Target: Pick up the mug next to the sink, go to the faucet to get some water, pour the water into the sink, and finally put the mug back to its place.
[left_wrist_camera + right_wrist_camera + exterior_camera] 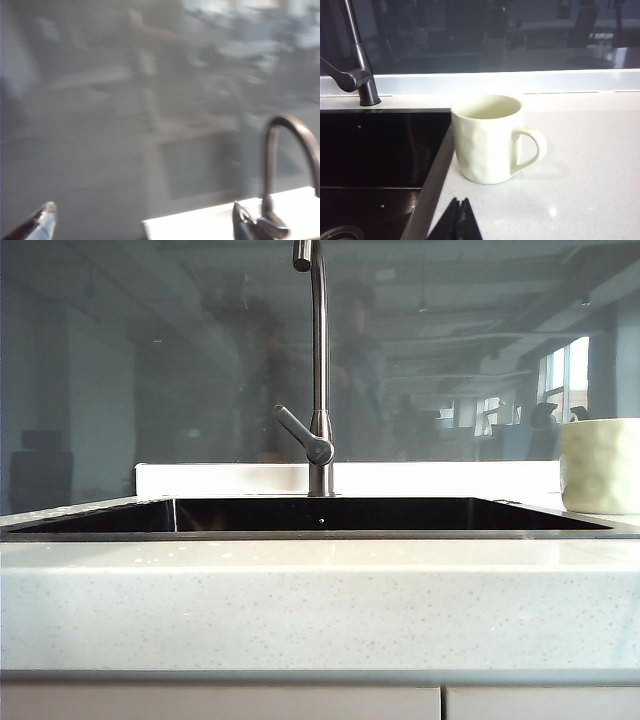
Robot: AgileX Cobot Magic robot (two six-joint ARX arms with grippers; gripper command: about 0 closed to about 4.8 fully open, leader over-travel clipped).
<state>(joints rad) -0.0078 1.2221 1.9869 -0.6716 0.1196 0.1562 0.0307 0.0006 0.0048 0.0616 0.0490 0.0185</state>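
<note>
Tabletop: pale speckled stone tabletop (320, 600) is filling the lower exterior view.
Sink: dark rectangular recessed sink (320, 514) is sitting mid-frame, behind it the tall brushed-metal gooseneck faucet (319, 370).
Mug: pale cream-green dimpled ceramic mug (487, 137) is standing upright at centre of the right wrist view, just beside the sink rim; at the exterior view's right edge.
Handling: probably rigid, glazed-slick, breakable; gripping wall or loop handle (530, 150) looks best.
Right end effector (457, 220): fingers are pressed together, empty, near the mug.
Left end effector (142, 227): fingers are standing apart, empty, in blurred lower frame.
</note>
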